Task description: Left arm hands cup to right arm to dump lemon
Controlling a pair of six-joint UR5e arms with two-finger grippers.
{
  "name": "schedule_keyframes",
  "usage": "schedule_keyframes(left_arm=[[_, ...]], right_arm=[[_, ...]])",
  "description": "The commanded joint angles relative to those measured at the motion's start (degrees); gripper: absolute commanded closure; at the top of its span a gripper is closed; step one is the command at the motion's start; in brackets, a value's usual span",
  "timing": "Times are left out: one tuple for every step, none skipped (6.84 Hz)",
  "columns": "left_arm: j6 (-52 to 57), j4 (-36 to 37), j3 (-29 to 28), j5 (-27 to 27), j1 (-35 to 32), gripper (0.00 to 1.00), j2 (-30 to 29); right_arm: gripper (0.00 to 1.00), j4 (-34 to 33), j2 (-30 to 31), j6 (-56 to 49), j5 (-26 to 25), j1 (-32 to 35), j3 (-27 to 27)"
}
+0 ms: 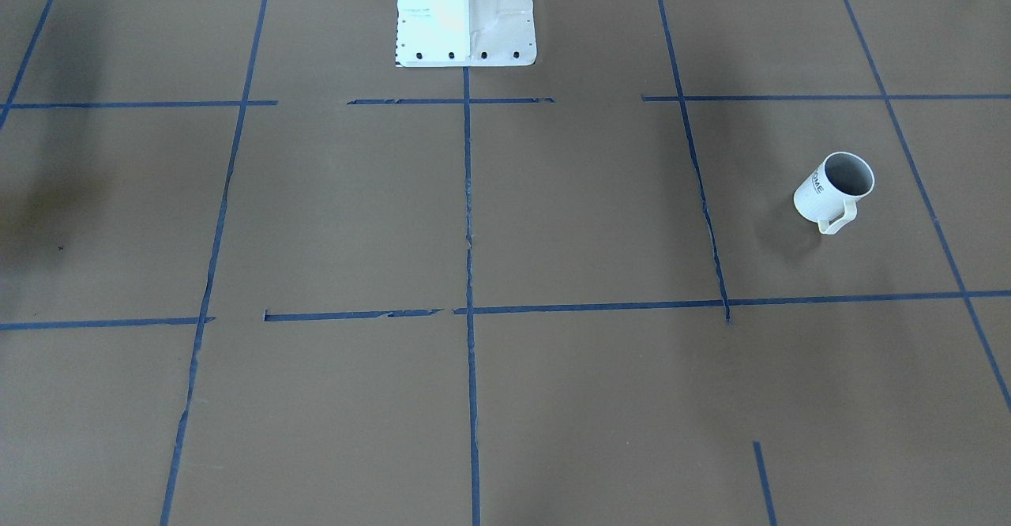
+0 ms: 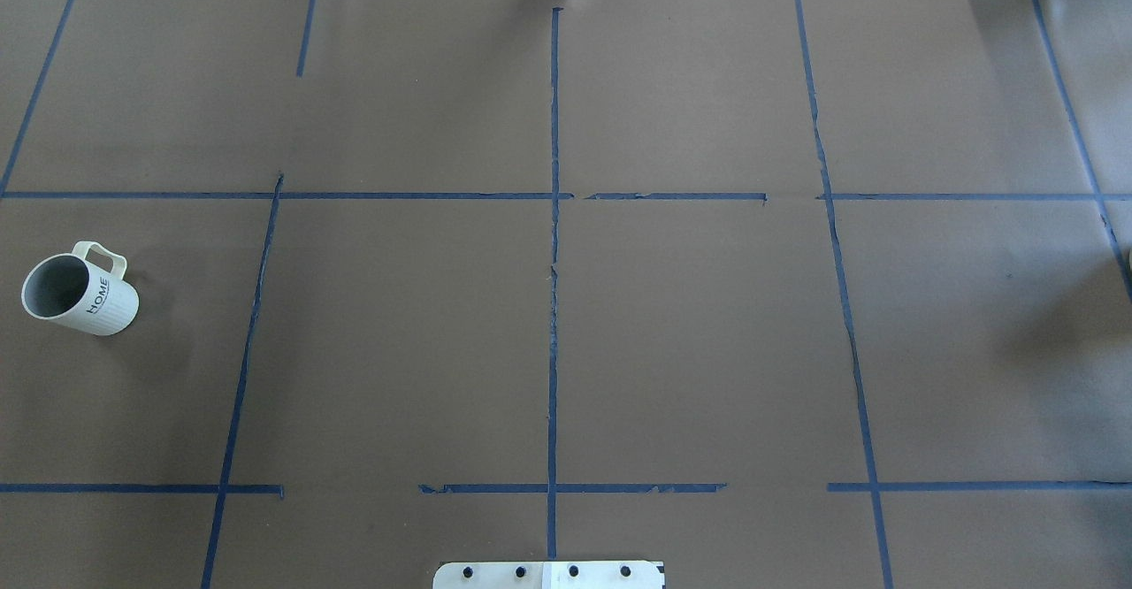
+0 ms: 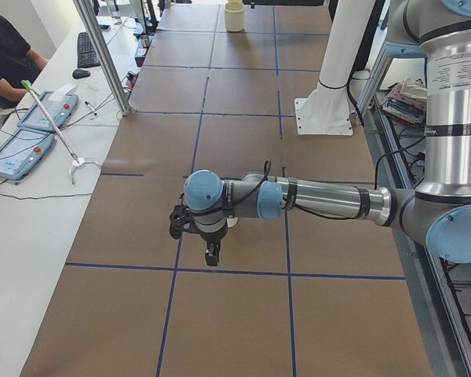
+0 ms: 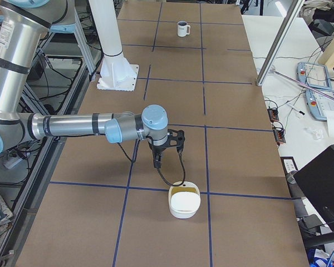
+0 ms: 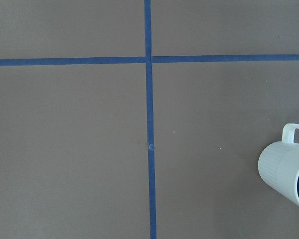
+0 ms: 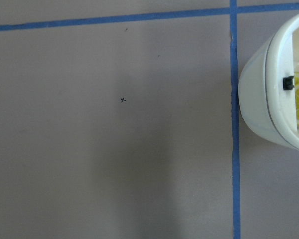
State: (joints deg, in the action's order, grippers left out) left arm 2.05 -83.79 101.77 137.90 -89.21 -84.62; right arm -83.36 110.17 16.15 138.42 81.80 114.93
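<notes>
The white-cream cup (image 2: pixel 80 288) with "HOME" lettering stands upright on the brown table on the robot's left side. It also shows in the front-facing view (image 1: pixel 835 192), far off in the exterior right view (image 4: pixel 182 28), and at the right edge of the left wrist view (image 5: pixel 288 172). Its grey inside shows no lemon; the lemon is in the white bowl. The left gripper (image 3: pixel 210 253) hangs above the table near the cup, fingers pointing down. The right gripper (image 4: pixel 157 162) hangs above the table beside a white bowl. I cannot tell whether either gripper is open or shut.
A white bowl (image 4: pixel 184 203) with a handle and yellow inside sits on the robot's right side, and at the right edge of the right wrist view (image 6: pixel 269 94). The white robot pedestal (image 1: pixel 466 13) stands mid-table. Blue tape lines grid the table. An operator sits at a side desk (image 3: pixel 4 55).
</notes>
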Motion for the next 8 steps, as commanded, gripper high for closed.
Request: schedule_keyframes(left_arm=[[0.1, -0.1, 0.4, -0.3, 0.1, 0.0, 0.1], [0.1, 0.5, 0.0, 0.3, 0.1, 0.0, 0.2], [0.1, -0.1, -0.3, 0.5, 0.1, 0.0, 0.3], [0.1, -0.2, 0.4, 1.0, 0.2, 0.0, 0.0], [0.1, -0.1, -0.2, 1.0, 0.2, 0.0, -0.2], [0.1, 0.4, 0.4, 1.3, 0.2, 0.0, 0.0], [0.1, 0.4, 1.1, 1.3, 0.2, 0.0, 0.1], [0.1, 0.5, 0.9, 1.3, 0.2, 0.0, 0.1]], right_arm=[[0.0, -6.6, -1.6, -10.3, -0.3, 5.2, -0.1], [0.0, -9.1, -1.7, -19.0, -2.6, 7.4, -1.0], [0.0, -9.8, -2.1, -19.1, -6.3, 7.3, -1.5], [0.0, -9.9, -1.7, -19.1, -7.1, 7.1, -1.6], [0.0, -10.0, -1.5, -19.1, -7.0, 7.1, -1.7], [0.0, -10.0, -1.5, -19.0, -6.7, 7.0, -1.8], [0.0, -9.9, -1.5, -18.9, -6.6, 6.9, -1.9], [0.0, -9.9, -1.6, -18.9, -6.5, 6.7, -1.8]])
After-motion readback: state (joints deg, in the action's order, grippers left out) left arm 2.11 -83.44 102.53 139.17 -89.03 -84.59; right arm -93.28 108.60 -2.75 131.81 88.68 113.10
